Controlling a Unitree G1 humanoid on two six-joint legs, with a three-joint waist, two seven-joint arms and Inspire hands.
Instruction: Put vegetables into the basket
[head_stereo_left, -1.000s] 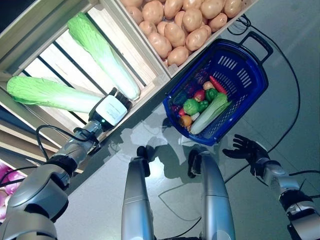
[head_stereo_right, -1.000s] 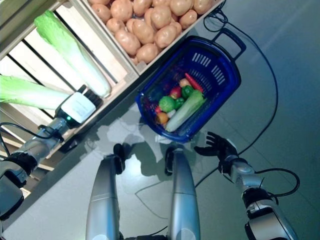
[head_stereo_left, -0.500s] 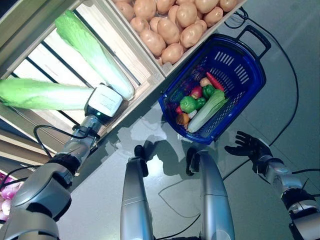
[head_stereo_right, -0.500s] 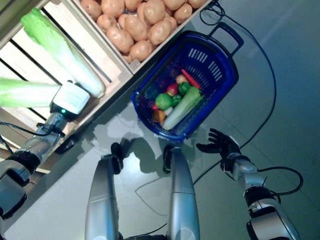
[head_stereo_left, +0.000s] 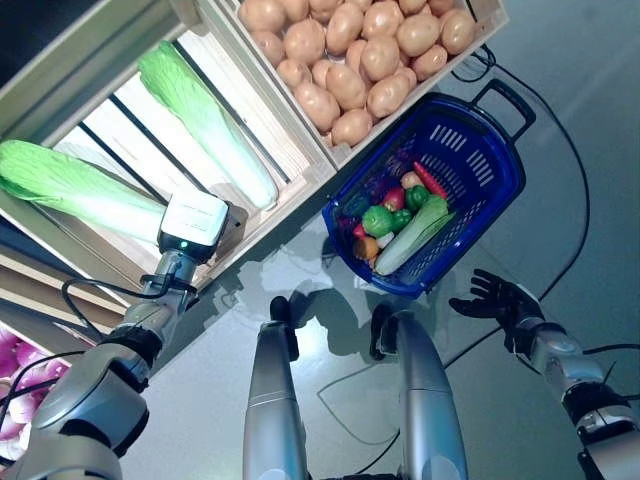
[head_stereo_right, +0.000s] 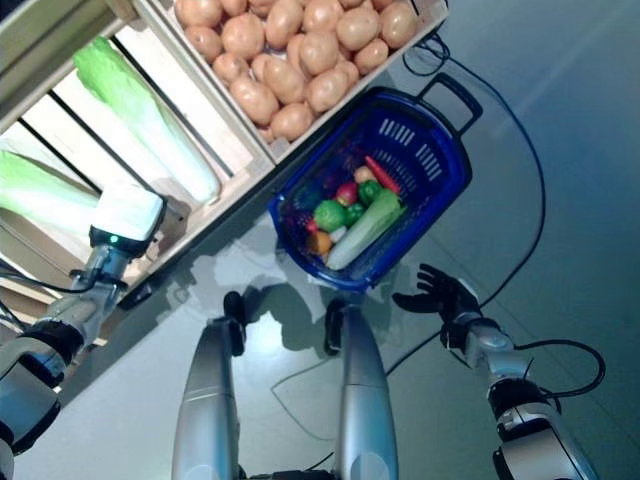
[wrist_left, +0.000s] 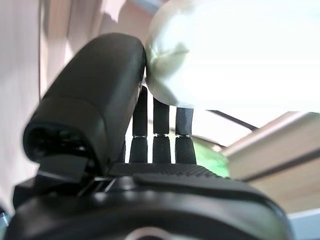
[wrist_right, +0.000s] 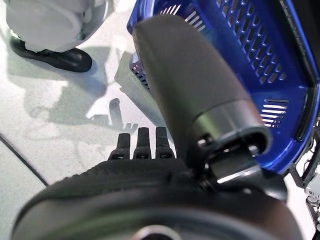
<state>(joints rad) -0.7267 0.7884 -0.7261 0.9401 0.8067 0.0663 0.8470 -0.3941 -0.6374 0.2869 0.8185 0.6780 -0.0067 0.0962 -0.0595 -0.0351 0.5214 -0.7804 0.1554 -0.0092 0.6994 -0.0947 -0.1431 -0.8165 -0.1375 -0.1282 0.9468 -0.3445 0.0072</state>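
Observation:
My left hand (head_stereo_left: 192, 222) is shut on the white base of a long green napa cabbage (head_stereo_left: 70, 188), held over the slatted wooden crate (head_stereo_left: 125, 125). In the left wrist view the cabbage base (wrist_left: 235, 55) sits between the thumb (wrist_left: 95, 95) and the fingers. A second napa cabbage (head_stereo_left: 205, 125) lies in the same crate. The blue basket (head_stereo_left: 470, 150) stands on the floor to the right and holds a green pepper (head_stereo_left: 380, 218), a pale long vegetable (head_stereo_left: 415, 230), a red chilli (head_stereo_left: 432, 180) and others. My right hand (head_stereo_left: 495, 298) hangs open just below the basket.
A wooden crate of potatoes (head_stereo_left: 350, 60) stands behind the basket, touching its far rim. The basket's black handle (head_stereo_left: 508, 100) points away to the right. Purple produce (head_stereo_left: 20, 420) shows at the lower left edge. Grey floor lies to the right of the basket.
My left hand has drawn the held cabbage leftward, away from the second cabbage's base, and the cabbage now slants. The whole view has shifted a little. The right hand stays open.

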